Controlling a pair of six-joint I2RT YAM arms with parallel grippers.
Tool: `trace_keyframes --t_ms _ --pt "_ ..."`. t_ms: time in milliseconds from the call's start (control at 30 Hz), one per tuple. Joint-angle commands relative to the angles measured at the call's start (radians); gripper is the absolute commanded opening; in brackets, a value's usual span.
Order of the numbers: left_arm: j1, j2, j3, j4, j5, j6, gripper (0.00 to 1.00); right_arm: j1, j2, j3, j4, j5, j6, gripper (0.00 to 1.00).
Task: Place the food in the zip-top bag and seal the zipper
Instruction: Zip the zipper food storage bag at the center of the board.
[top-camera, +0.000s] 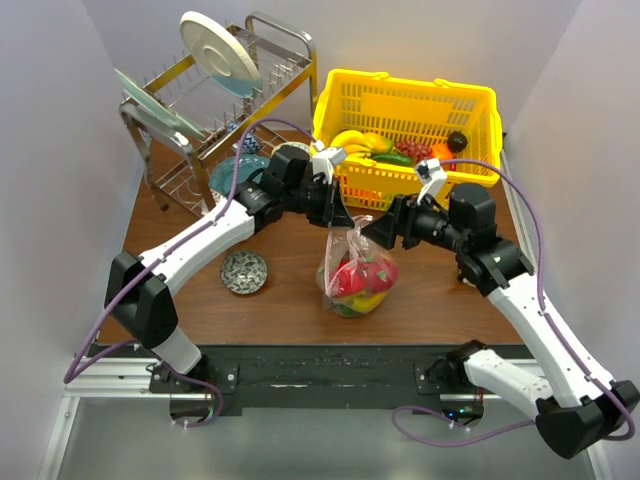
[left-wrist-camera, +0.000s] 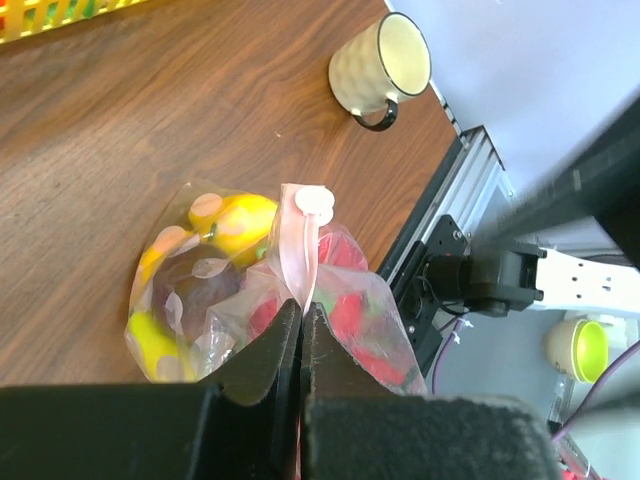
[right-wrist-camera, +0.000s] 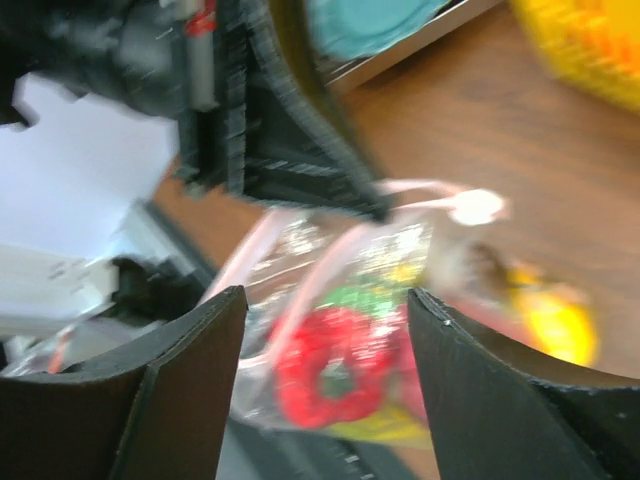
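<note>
The clear zip-top bag (top-camera: 357, 275) stands at the table's middle, holding red and yellow food (top-camera: 365, 277). My left gripper (top-camera: 341, 222) is shut on the bag's top edge. In the left wrist view, that gripper (left-wrist-camera: 301, 308) pinches the pink zipper (left-wrist-camera: 297, 250) just below its white slider (left-wrist-camera: 314, 202). My right gripper (top-camera: 376, 233) hovers open at the bag's right side. In the blurred right wrist view, the right gripper (right-wrist-camera: 325, 300) frames the bag (right-wrist-camera: 340, 300) and a red piece (right-wrist-camera: 335, 365) without touching them. The banana (top-camera: 352, 140) and other food lie in the yellow basket.
The yellow basket (top-camera: 405, 100) stands behind the bag. A dish rack (top-camera: 215, 100) with plates is at back left. A small patterned bowl (top-camera: 244, 271) sits left of the bag. A cream mug (left-wrist-camera: 383, 68) stands near the table edge.
</note>
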Motion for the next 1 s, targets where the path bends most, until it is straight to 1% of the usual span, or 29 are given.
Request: trace_keyframes --t_ms 0,33,67,100,133,167,200,233,267,333,367,433,500,567,667,733,867,967 --pt "0.019 -0.043 0.035 0.029 0.070 0.035 0.00 -0.122 0.040 0.007 -0.014 -0.066 -0.127 0.66" --pt "0.024 -0.046 0.033 0.032 0.083 0.037 0.00 -0.197 0.049 -0.025 0.014 -0.113 -0.115 0.66" --pt "0.028 -0.054 0.033 0.034 0.104 0.037 0.00 -0.230 0.060 -0.045 0.098 -0.162 -0.100 0.65" --pt "0.039 -0.059 0.034 0.034 0.112 0.038 0.00 -0.288 0.065 -0.069 0.153 -0.284 -0.082 0.65" --pt "0.045 -0.063 0.035 0.032 0.120 0.040 0.00 -0.306 0.065 -0.121 0.217 -0.331 -0.037 0.64" --pt "0.051 -0.073 0.036 0.032 0.133 0.040 0.00 -0.317 0.063 -0.147 0.350 -0.373 -0.019 0.64" --pt "0.059 -0.077 0.036 0.031 0.141 0.044 0.00 -0.326 0.063 -0.172 0.406 -0.406 -0.005 0.66" --pt "0.062 -0.080 0.036 0.026 0.149 0.046 0.00 -0.325 0.063 -0.216 0.510 -0.422 -0.012 0.67" --pt "0.065 -0.086 0.038 0.025 0.156 0.050 0.00 -0.325 0.062 -0.241 0.561 -0.427 -0.015 0.70" --pt "0.068 -0.088 0.038 0.019 0.164 0.055 0.00 -0.325 0.049 -0.305 0.682 -0.421 -0.021 0.72" --pt "0.068 -0.092 0.036 0.019 0.172 0.058 0.00 -0.327 0.046 -0.321 0.716 -0.417 -0.025 0.73" --pt "0.071 -0.096 0.036 0.018 0.178 0.060 0.00 -0.325 0.052 -0.365 0.817 -0.416 -0.026 0.73" --pt "0.070 -0.099 0.034 0.025 0.187 0.064 0.00 -0.327 0.081 -0.370 0.853 -0.436 -0.037 0.73" --pt "0.071 -0.103 0.033 0.029 0.195 0.064 0.00 -0.325 0.112 -0.363 0.890 -0.489 -0.038 0.72" --pt "0.071 -0.106 0.038 0.037 0.209 0.060 0.00 -0.319 0.180 -0.347 0.954 -0.538 -0.011 0.64" --pt "0.071 -0.106 0.041 0.041 0.213 0.058 0.00 -0.308 0.222 -0.350 1.014 -0.555 0.003 0.60" --pt "0.071 -0.106 0.044 0.034 0.219 0.064 0.00 -0.270 0.262 -0.353 1.034 -0.575 -0.049 0.60" --pt "0.071 -0.105 0.045 0.028 0.222 0.069 0.00 -0.218 0.281 -0.358 1.060 -0.578 -0.097 0.60"
